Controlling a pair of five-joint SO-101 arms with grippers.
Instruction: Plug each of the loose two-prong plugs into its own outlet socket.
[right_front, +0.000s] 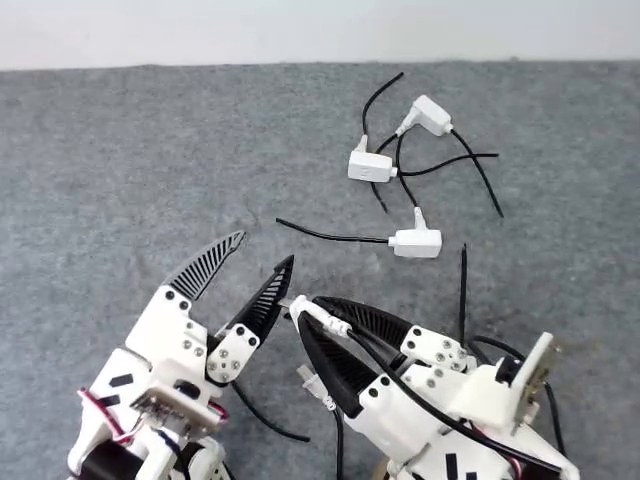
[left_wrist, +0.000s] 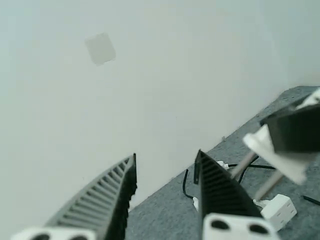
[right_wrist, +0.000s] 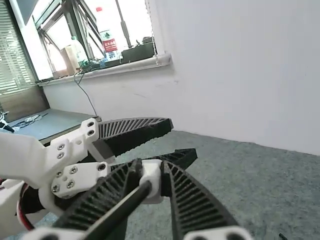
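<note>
Counter of grey, felt-like fabric (right_front: 120, 160) carries several white cord-end pieces. The right gripper (right_front: 305, 308), with black ribbed fingers, is closed narrowly on a small white two-prong plug (right_front: 322, 318). It holds the plug above the counter, and the black cord (right_front: 395, 372) trails back over the white right arm (right_front: 395, 425). The left gripper (right_front: 264, 250) is partly open and holds nothing, just beside the held plug. Three pieces lie on the far part of the counter, well apart from both grippers. These are a blocky white piece (right_front: 372, 167), a wedge-shaped white piece (right_front: 430, 115) behind it with their cords crossing, and a flat white piece (right_front: 415, 243) nearer. Each looks joined to a plug already, so a later plugging seems to be in hand. Next, the held plug's prongs probably need lining up with a socket's slots while the free gripper steadies that socket.
</note>
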